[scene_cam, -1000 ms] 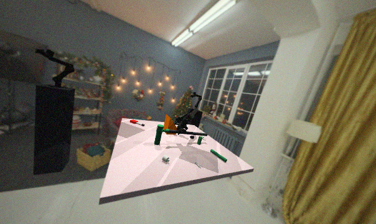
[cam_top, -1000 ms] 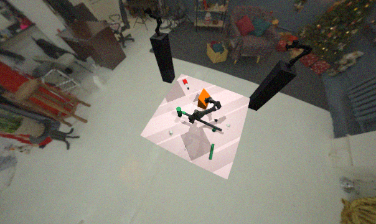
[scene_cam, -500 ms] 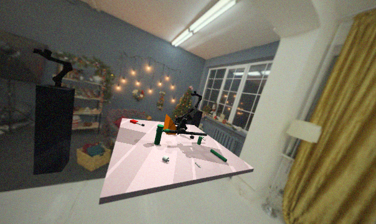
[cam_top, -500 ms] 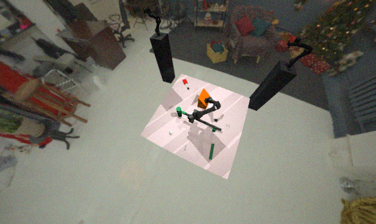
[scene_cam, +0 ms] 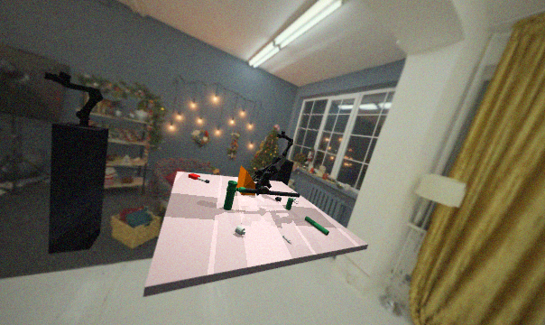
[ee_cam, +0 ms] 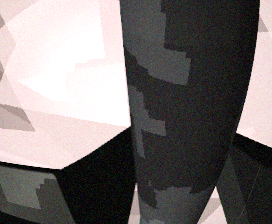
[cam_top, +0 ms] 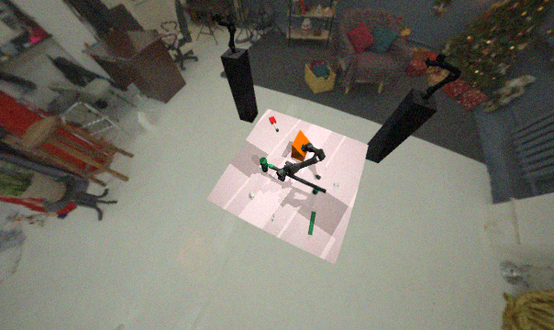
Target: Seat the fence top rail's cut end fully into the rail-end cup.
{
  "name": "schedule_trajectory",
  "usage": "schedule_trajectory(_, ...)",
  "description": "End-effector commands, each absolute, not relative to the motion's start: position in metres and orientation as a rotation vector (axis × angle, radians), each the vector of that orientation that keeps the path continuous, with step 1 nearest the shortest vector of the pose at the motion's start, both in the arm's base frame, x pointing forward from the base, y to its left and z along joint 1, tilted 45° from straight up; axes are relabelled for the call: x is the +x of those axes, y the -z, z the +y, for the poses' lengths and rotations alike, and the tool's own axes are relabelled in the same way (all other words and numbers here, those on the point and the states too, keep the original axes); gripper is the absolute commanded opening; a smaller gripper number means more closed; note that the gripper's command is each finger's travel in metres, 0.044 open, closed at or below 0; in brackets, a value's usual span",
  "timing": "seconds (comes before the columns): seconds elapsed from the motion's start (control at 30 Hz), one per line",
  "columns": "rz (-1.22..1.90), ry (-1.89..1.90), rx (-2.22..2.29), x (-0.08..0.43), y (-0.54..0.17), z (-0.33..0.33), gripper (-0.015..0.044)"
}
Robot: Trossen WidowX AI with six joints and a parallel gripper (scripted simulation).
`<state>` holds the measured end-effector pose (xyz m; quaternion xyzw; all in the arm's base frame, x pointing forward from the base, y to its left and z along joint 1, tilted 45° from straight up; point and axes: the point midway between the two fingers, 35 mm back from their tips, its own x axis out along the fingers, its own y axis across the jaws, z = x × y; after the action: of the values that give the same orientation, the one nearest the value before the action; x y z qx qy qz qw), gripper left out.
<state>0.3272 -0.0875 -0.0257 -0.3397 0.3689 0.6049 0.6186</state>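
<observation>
The dark top rail (cam_top: pixel 308 183) (scene_cam: pixel 281 194) (ee_cam: pixel 197 100) runs nearly level from the big post's side out past the short green post (cam_top: pixel 315 191) (scene_cam: pixel 289 204). The big green post (cam_top: pixel 264 168) (scene_cam: pixel 229 197) stands upright. A green cup piece (cam_top: pixel 271 167) (scene_cam: pixel 243 190) sits high beside its cap, in line with the rail. The rail's near end meets this piece; how deep it sits cannot be told. My gripper (cam_top: pixel 282 173) (scene_cam: pixel 263 190) (ee_cam: pixel 171 132) is shut on the rail near that end. The loop cap is too small to make out.
An orange wedge (cam_top: pixel 300 146) (scene_cam: pixel 244 181) stands behind the rail. A loose green bar (cam_top: pixel 312 223) (scene_cam: pixel 317 226) lies near the front right. A small pale fitting (cam_top: pixel 251 195) (scene_cam: pixel 240 231) lies toward the front. A red-ended tool (cam_top: pixel 272 120) (scene_cam: pixel 194 176) lies at the back left.
</observation>
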Motion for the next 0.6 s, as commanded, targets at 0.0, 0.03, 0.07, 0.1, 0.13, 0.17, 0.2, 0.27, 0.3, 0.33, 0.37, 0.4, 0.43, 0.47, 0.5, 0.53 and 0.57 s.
schedule_trajectory(0.0,0.849,-1.391,-0.782,0.327,0.025,-0.088,0.0053)
schedule_trajectory(0.03,0.849,-1.391,-0.782,0.327,0.025,-0.088,0.0079)
schedule_trajectory(0.07,0.849,-1.391,-0.782,0.327,0.025,-0.088,0.0105)
schedule_trajectory(0.1,0.849,-1.391,-0.782,0.327,0.025,-0.088,0.0131)
schedule_trajectory(0.13,0.849,-1.391,-0.782,0.327,0.025,-0.088,0.0157)
schedule_trajectory(0.17,0.849,-1.391,-0.782,0.327,0.025,-0.088,0.0184)
schedule_trajectory(0.2,0.849,-1.391,-0.782,0.327,0.025,-0.088,0.021)
schedule_trajectory(0.27,0.849,-1.391,-0.782,0.327,0.024,-0.087,0.0263)
schedule_trajectory(0.3,0.849,-1.391,-0.782,0.327,0.022,-0.087,0.0289)
schedule_trajectory(0.33,0.849,-1.391,-0.782,0.328,0.019,-0.087,0.0315)
schedule_trajectory(0.37,0.849,-1.391,-0.782,0.328,0.015,-0.087,0.0341)
schedule_trajectory(0.4,0.849,-1.392,-0.782,0.328,0.009,-0.087,0.0368)
schedule_trajectory(0.43,0.849,-1.392,-0.781,0.328,0.003,-0.087,0.0394)
schedule_trajectory(0.47,0.849,-1.392,-0.781,0.328,-0.004,-0.087,0.042)
schedule_trajectory(0.5,0.849,-1.392,-0.781,0.328,-0.012,-0.087,0.044)
schedule_trajectory(0.53,0.849,-1.392,-0.78,0.327,-0.019,-0.086,0.044)
schedule_trajectory(0.57,0.849,-1.393,-0.78,0.327,-0.026,-0.086,0.044)
